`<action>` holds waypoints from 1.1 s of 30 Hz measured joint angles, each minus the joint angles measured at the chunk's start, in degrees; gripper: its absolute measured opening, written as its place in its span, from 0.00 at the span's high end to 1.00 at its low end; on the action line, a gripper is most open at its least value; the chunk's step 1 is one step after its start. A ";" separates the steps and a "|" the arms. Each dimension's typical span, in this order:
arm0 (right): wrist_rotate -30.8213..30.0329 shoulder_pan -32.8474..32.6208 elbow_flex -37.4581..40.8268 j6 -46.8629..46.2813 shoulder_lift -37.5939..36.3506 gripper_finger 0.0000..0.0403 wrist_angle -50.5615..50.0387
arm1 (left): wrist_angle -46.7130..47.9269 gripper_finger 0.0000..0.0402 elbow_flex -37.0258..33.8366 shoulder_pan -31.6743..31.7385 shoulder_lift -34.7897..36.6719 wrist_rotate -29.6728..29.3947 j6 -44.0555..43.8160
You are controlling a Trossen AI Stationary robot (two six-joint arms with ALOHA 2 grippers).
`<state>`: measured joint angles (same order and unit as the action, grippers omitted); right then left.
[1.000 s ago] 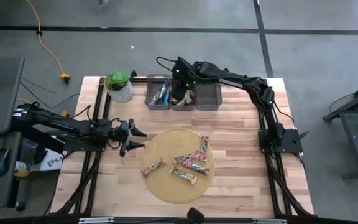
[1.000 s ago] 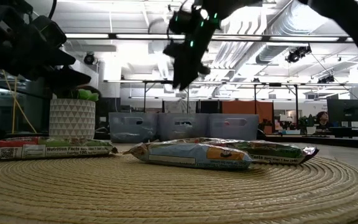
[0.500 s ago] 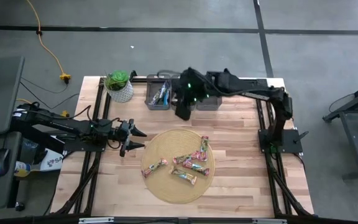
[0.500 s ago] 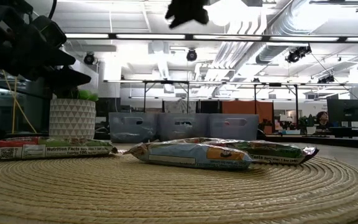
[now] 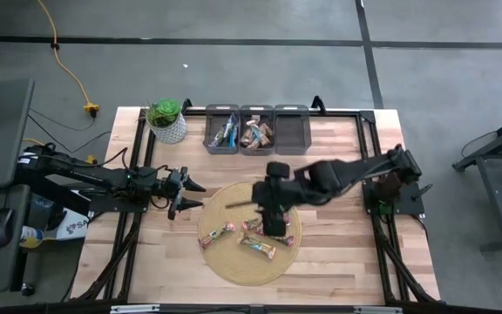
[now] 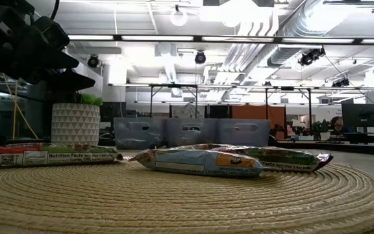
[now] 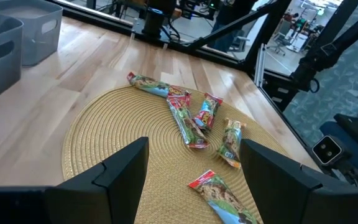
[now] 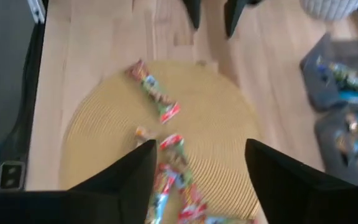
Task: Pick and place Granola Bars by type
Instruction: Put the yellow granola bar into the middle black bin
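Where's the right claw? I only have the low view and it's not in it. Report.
Observer: The right claw hangs open over the woven mat, above the granola bars.
Operator: Give me the bins.
Observer: The left bin holds blue bars, the middle bin brown ones, and the right bin none.
Operator: Now the left claw.
Observer: The left claw is open beside the mat's left edge.

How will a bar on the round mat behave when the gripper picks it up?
The bar looks thin and flat, so it is probably light and will not roll. Its shiny wrapper may slip between fingers. It lies against other bars on the woven mat, so neighbours may shift.
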<state>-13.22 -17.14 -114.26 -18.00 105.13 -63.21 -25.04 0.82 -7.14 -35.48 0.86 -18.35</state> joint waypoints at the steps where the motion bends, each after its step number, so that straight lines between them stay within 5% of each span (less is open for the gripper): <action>1: -0.28 -1.13 0.19 -1.33 0.14 0.40 -0.40 | 0.00 0.38 0.00 -0.02 -0.02 0.00 0.00; 6: -0.27 -5.55 5.75 -4.58 0.52 0.32 4.39 | -0.01 0.38 0.00 -0.01 -0.01 0.00 0.00; 22: 4.75 -7.25 40.20 -19.53 0.63 0.28 46.72 | -0.03 0.38 0.00 0.00 -0.02 0.00 0.00; 33: 3.31 -8.11 48.34 -17.32 2.54 0.28 62.09 | -0.02 0.38 0.00 0.00 -0.01 0.00 0.01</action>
<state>-9.91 -25.25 -65.92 -35.32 107.67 -1.11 -25.05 0.82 -7.14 -35.50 0.86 -18.34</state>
